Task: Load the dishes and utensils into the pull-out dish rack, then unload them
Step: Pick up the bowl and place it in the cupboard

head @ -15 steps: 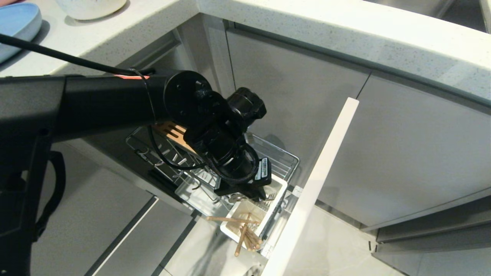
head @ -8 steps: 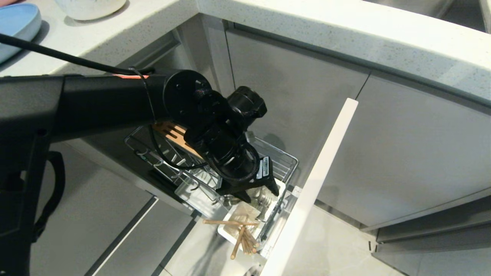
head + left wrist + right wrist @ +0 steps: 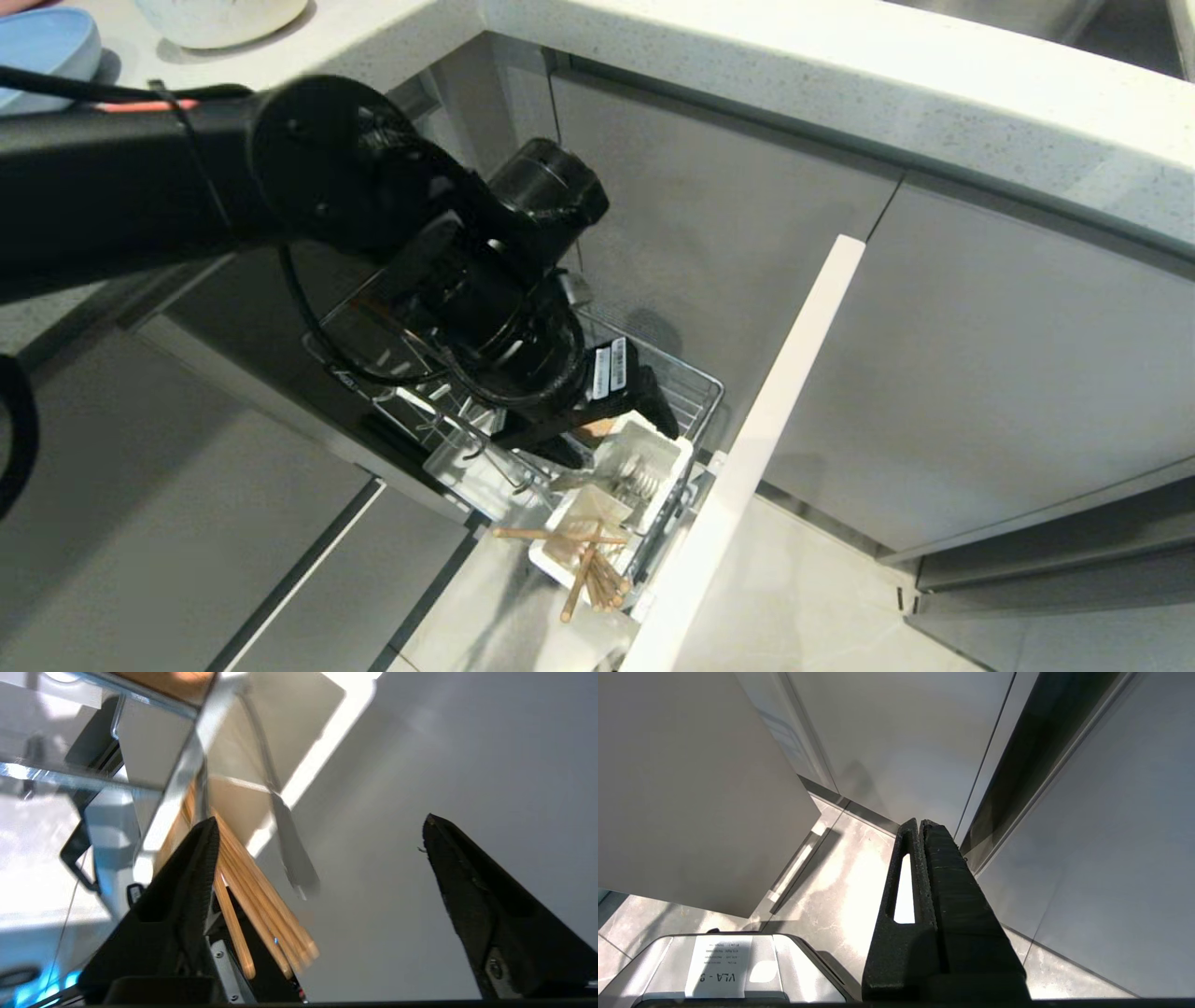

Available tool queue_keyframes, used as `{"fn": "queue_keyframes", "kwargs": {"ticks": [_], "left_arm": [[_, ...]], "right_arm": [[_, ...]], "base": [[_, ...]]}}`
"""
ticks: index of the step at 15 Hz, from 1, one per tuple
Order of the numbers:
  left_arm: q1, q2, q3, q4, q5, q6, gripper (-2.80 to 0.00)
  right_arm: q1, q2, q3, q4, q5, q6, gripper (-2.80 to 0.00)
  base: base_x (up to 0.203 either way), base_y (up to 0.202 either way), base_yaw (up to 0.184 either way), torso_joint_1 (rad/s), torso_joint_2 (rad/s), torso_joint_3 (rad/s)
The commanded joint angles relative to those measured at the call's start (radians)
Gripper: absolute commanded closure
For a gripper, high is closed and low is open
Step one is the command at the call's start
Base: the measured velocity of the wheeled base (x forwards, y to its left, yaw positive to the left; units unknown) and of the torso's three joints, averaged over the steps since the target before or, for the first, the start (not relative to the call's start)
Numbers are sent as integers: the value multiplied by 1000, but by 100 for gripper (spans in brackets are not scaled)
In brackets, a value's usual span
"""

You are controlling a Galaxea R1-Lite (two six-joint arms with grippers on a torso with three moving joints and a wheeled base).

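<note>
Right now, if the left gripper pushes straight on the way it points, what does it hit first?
Probably the white utensil cup: the open left gripper hangs just above its cutlery. Depth is unclear; one finger is already beside the chopsticks.

Left arm (image 3: 140, 177): matte black tubular casing, round joint cap, thin orange stripe, black cable looped alongside. White barcode labels (image 3: 609, 366) near wrist. Black wedge-shaped ribbed fingers (image 3: 187, 896), small screws at base.

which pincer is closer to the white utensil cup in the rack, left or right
Left. The left pincer hangs open just above the white utensil cup. The right pincer is shut, down by the floor, cup out of its view.
</note>
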Motion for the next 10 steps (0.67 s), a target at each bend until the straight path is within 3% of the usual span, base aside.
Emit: {"fn": "queue_keyframes", "kwargs": {"ticks": [1,3,4,10], "left_arm": [[-3,-103,1,5,-4,-5,-280],[-11,-163,2,7,-11,-15,-280],[-15,-192,3,9,-18,-18,0],[-15,-323,5,9,-24,4,0]], "right_arm": [[0,-4,2,-1,0,0,0],[0,-4,2,-1,0,0,0],[0,-3,2,-1,0,1,0],[0,-4,2,-1,0,0,0]], "base": [[0,0,0,0,0,0],[0,0,0,0,0,0],[0,0,0,0,0,0],[0,0,0,0,0,0]]}}
